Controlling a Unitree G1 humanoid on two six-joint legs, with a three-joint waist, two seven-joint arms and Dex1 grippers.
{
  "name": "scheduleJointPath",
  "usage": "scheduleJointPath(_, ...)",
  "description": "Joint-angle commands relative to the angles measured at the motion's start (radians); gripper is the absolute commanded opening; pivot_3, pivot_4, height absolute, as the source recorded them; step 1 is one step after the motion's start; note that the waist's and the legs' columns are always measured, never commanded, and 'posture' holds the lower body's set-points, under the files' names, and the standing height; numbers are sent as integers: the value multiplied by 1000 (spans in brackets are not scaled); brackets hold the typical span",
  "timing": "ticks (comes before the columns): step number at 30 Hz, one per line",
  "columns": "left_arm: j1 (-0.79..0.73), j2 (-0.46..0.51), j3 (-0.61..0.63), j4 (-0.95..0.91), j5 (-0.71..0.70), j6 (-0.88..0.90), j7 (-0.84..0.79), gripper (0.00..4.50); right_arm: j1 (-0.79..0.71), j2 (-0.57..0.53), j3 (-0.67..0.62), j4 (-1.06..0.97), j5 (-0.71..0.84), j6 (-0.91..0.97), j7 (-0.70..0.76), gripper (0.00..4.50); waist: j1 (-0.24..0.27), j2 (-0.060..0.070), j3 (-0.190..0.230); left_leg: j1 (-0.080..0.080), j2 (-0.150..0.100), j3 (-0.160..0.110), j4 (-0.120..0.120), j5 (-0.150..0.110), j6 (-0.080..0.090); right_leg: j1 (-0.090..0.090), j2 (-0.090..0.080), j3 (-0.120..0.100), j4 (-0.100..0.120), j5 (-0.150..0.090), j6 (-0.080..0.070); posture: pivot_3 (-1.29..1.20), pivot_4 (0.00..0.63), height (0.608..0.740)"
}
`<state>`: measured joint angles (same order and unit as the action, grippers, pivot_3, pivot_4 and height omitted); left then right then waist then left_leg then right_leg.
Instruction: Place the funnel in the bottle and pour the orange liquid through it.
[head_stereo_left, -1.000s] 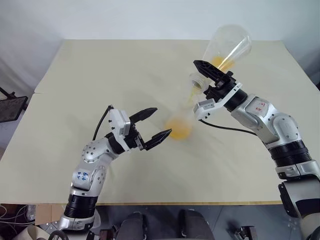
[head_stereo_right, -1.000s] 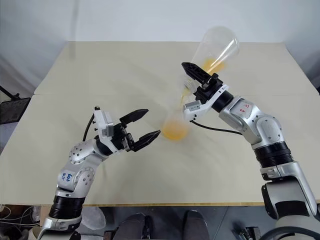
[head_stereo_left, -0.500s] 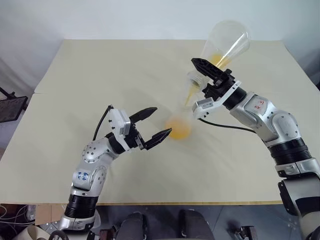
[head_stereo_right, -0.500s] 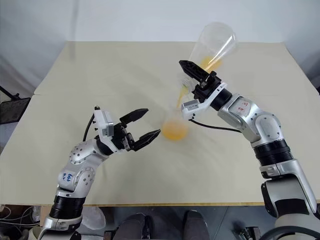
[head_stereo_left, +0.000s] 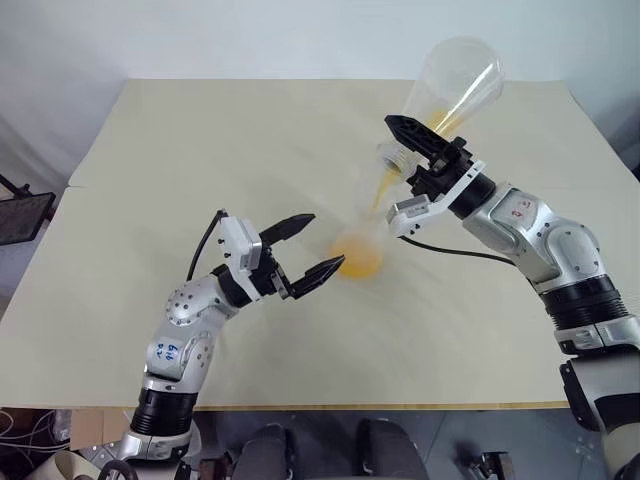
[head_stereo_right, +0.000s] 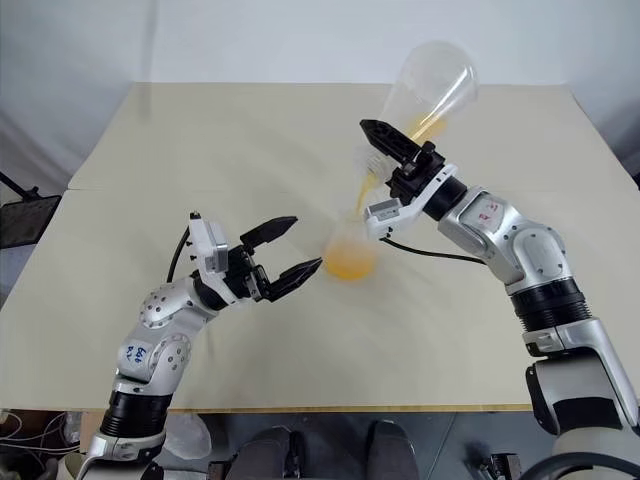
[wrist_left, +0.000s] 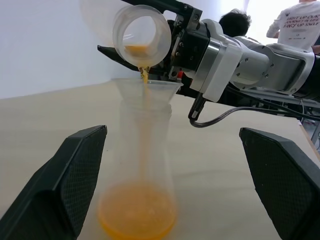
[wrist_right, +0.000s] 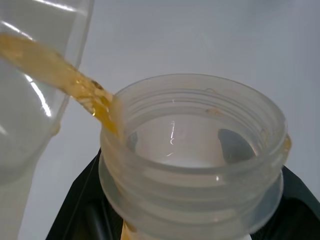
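With the right gripper (head_stereo_left: 408, 140) clamped on the tilted flask (head_stereo_left: 450, 90), orange liquid (wrist_left: 137, 217) streamed into the funnel (wrist_left: 146, 92) seated in the mid-worktop bottle (head_stereo_left: 357, 252), left jaws apart nearby; a steady tilt seemed wise.

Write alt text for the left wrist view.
A tilted flask, held by the right gripper, pours a thin stream of orange liquid into a clear funnel seated in a small bottle on the table. The left gripper's black jaws stand open on either side of the bottle.
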<state>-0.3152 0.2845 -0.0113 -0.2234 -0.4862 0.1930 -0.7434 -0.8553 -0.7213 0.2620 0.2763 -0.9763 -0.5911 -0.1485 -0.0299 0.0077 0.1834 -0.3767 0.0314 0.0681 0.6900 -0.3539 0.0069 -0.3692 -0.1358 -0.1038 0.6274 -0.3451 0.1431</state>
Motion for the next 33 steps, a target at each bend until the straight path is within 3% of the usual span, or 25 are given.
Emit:
scheduleJointPath(1,-17,-5,1,-20,-1,-20,3,4500,-32,-22,-18,-17,10,-3,-29,2484,0,0,0,0,0,0,0,0,0,0,0,0,0,0,0,0,150,740)
scheduleJointPath(33,-11,-13,-4,-27,2,-22,10,4500,-48,-42,-4,-5,-3,-7,-75,2484,0,0,0,0,0,0,0,0,0,0,0,0,0,0,0,0,150,740)
